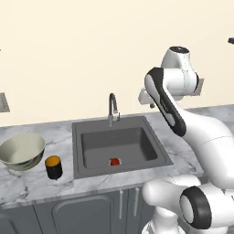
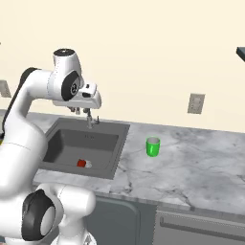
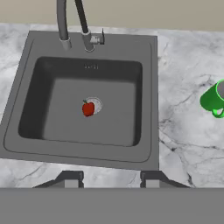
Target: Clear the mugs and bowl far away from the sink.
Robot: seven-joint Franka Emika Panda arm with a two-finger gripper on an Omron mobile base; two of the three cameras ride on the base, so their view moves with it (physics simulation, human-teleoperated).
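Note:
The dark grey sink (image 1: 91,132) (image 2: 113,143) (image 3: 148,87) is set into the marble counter, with a silver faucet (image 1: 112,108) (image 3: 62,22) at its back rim. Left of it stand the wide cream bowl (image 1: 22,151) and the black mug (image 1: 54,167) with an orange inside. The green mug (image 2: 152,146) (image 3: 212,99) stands on the counter right of the basin. My gripper (image 1: 150,104) (image 2: 80,111) (image 3: 111,180) hangs high over the sink's right half, open, with nothing between its fingers.
A small red fruit (image 1: 115,161) (image 2: 82,163) (image 3: 88,108) lies by the drain. Wall outlets (image 1: 2,103) (image 2: 196,103) sit above the counter. Bare marble (image 2: 201,162) stretches to the right of the green mug. Cabinet doors (image 1: 82,212) run below.

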